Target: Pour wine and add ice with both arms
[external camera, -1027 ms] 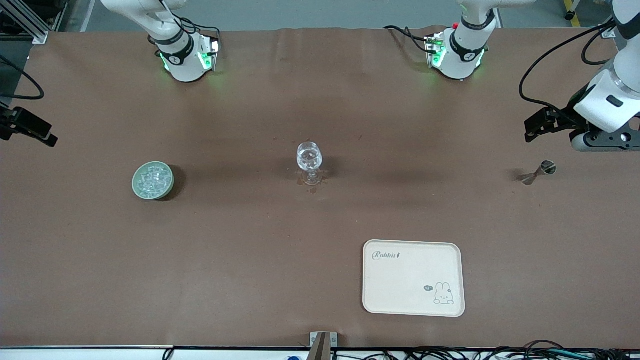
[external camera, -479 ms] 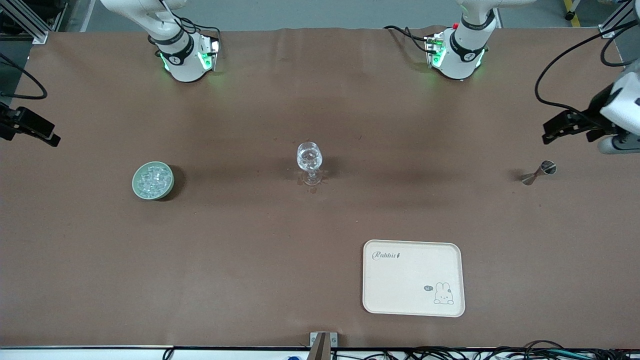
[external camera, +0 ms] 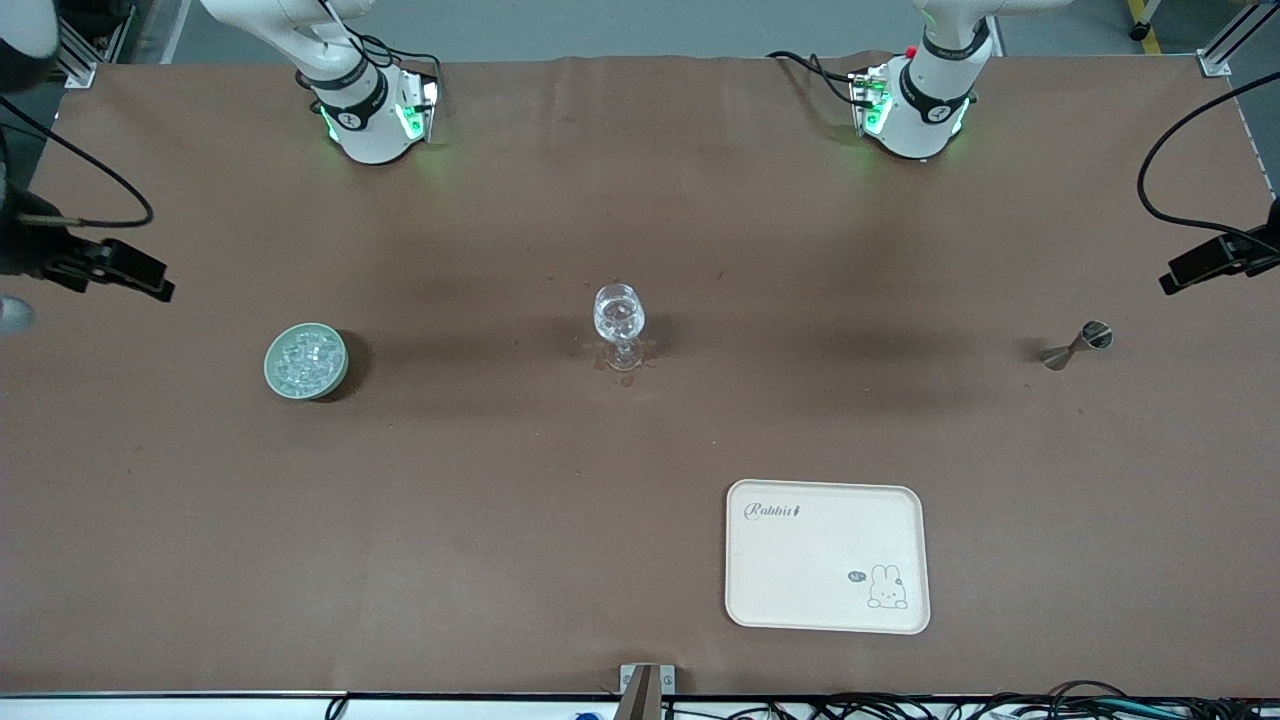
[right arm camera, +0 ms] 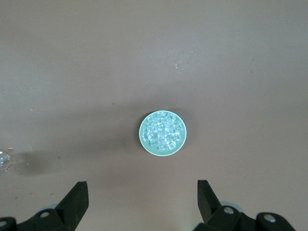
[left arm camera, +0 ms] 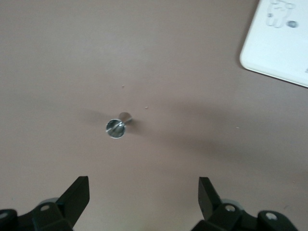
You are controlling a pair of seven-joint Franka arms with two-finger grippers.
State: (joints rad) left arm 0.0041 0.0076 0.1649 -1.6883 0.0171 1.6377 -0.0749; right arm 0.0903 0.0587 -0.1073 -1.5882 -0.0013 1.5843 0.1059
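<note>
Left gripper (left arm camera: pixel 143 192), wide and empty, has drawn off the small steel jigger (left arm camera: pixel 116 127); right gripper (right arm camera: pixel 142 192), wide, nears the pale green bowl of ice (right arm camera: pixel 162 133) — ice next.

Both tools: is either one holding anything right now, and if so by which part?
Nothing is held. The left tool hangs open over the jigger; the right tool hangs open over the ice bowl.

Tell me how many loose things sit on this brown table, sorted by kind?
Stemmed glass: 1
Green bowl of ice: 1
Metal measuring cup: 1
Cream tray: 1
Total: 4
</note>
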